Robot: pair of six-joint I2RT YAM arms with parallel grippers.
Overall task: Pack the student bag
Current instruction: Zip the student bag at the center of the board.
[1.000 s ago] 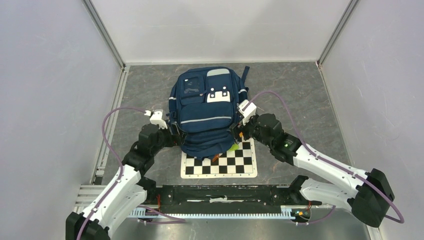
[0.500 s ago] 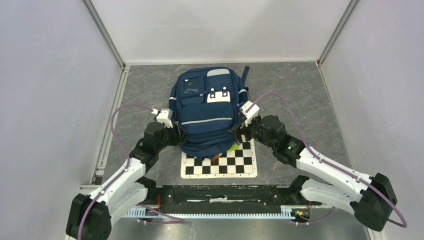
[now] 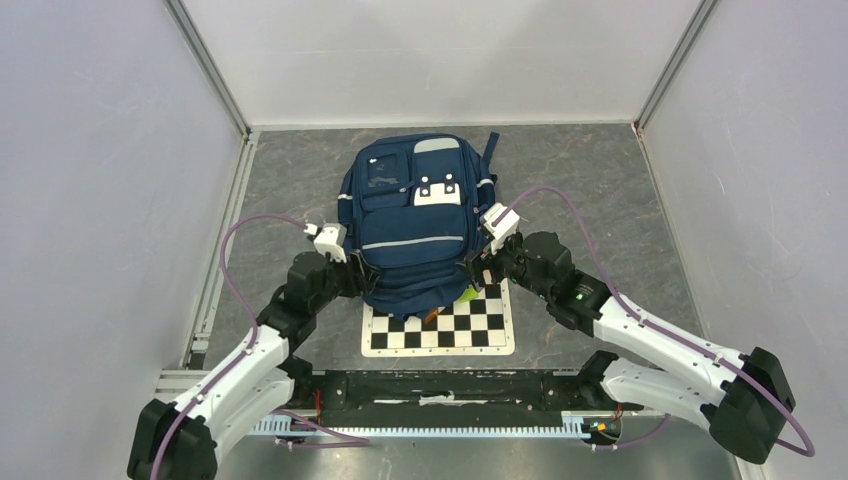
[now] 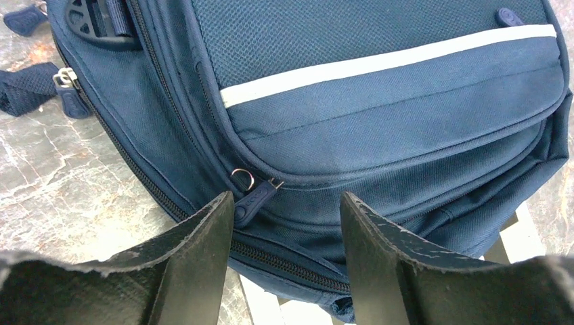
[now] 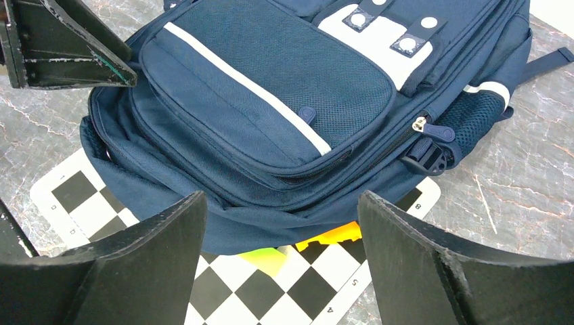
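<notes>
found the left gripper [image 4: 288, 203] with jaws apart, nothing clamped. between its fingers, saw a dark zipper pull [image 4: 252, 201] hanging below a small metal ring [image 4: 242, 177], just beside one fingertip; cannot confirm contact there. found the right gripper [image 5: 282, 203] with jaws wide apart as well, holding nothing, hovering over the near lower edge of the backpack [image 3: 415, 225].

logged the backpack lying flat, front up, mid-way across the grey marbled table [image 3: 600, 190], near end resting on a checkerboard [image 3: 440, 335], one gripper at each near corner. recorded navy fabric, a textured front pocket crossed by a pale grey stripe [image 5: 247, 84], zips around the pockets, a white patch [image 5: 379, 37] with four white round studs, and a mesh side pocket [image 5: 484, 112].

cannot identify the yellow-green shape [image 5: 267, 257] or the orange shape [image 5: 335, 235] poking out from under the near edge; mostly covered by the backpack. found a black buckle [image 4: 95, 13] cut off by the top edge of the left wrist view. cannot see the far rows of the checkerboard, hidden under the backpack.

read "5" and "4" among small marks along the checkerboard rim; remaining marks too small to make out.
</notes>
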